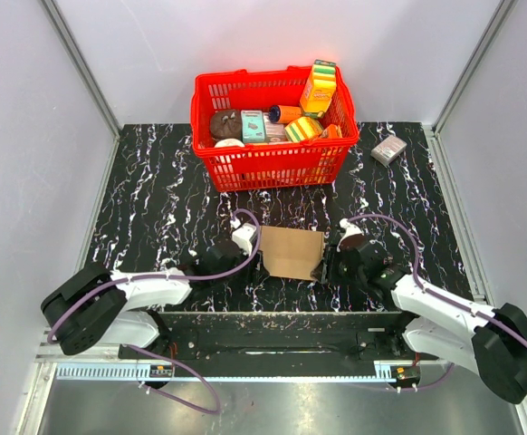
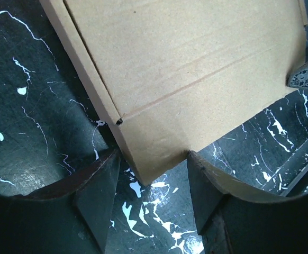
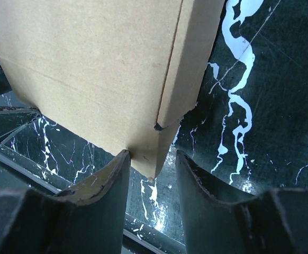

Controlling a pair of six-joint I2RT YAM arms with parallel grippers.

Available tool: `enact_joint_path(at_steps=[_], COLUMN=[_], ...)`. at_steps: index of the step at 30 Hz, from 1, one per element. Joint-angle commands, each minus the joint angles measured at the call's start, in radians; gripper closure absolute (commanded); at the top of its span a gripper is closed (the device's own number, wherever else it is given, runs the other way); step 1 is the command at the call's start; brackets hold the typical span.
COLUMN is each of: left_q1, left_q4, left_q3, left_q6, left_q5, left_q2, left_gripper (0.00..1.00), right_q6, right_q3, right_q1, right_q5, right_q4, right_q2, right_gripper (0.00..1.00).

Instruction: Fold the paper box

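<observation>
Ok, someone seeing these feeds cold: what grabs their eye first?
Probably the bright red basket at the back of the black marbled table, heaped with colourful packages. Next, the plain brown paper box lying near the front edge, with the left and right arms' jaws open around its two near corners.
</observation>
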Motion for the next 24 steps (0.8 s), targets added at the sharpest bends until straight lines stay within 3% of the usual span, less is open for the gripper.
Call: enact_joint_path(at_steps=[1,5,15,21,24], left_q1=[-0.004,-0.004,-0.004,-0.004,-0.004], left_q4=[0.041,0.046,0.037,0.035,0.034], left_q3=[0.034,0.036,0.043,0.043,0.046], left_q6=[0.022,0.027,0.036,0.036,0.037], left_q5=[-0.043,-0.053,-0.061,-0.06,-0.058], left_q2=[0.016,0.025,0.012,0.009,0.009], left_gripper=[0.42,0.42,0.42,0.41,0.41], right_q6=[0.002,0.006,-0.029,-0.127,-0.176], right_q3=[0.026,0.025,0.098,0.218,0.285], right_q1=[0.011,0.011,0.011,0.011,0.011], right_q5=[0.024,0.05,0.177,0.182,0.188], right_q4=[0.031,0.029,-0.066,-0.037,-0.023], right_q2=[0.017,0.012,-0.106,0.006,0.093], right_gripper=[0.55,0.55,0.41,0.54,0.68])
